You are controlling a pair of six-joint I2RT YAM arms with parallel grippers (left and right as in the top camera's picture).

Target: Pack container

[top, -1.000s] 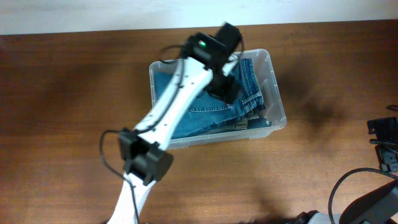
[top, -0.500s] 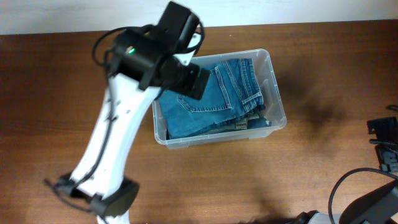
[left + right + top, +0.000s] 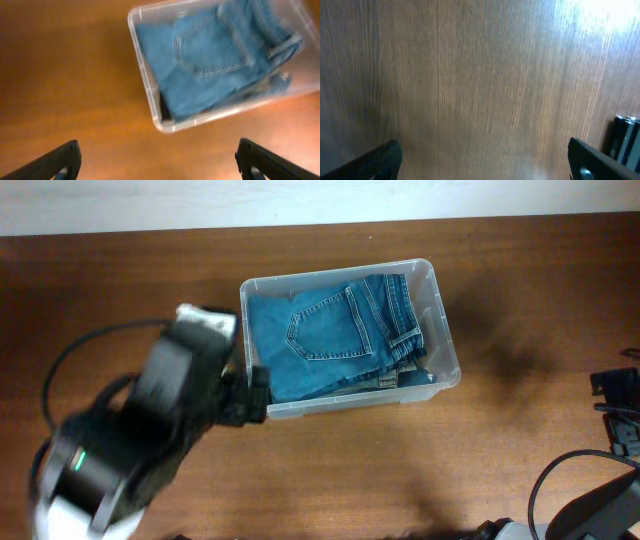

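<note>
Lies mid-table: container point(image 3: 352, 402), long axis left-right, jeans point(image 3: 330, 340) folded inside. Just beside its left end, bin ahead of jaws: left gripper point(image 3: 159, 167), spread wide, empty, nearer arm. Well apart rightward: right gripper point(image 3: 482, 162), spread, over table point(image 3: 470, 75).

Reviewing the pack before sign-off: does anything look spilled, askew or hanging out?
Nothing stands out. The jeans lie folded inside the container, only bunched at one end; nothing lies over the rim.
</note>
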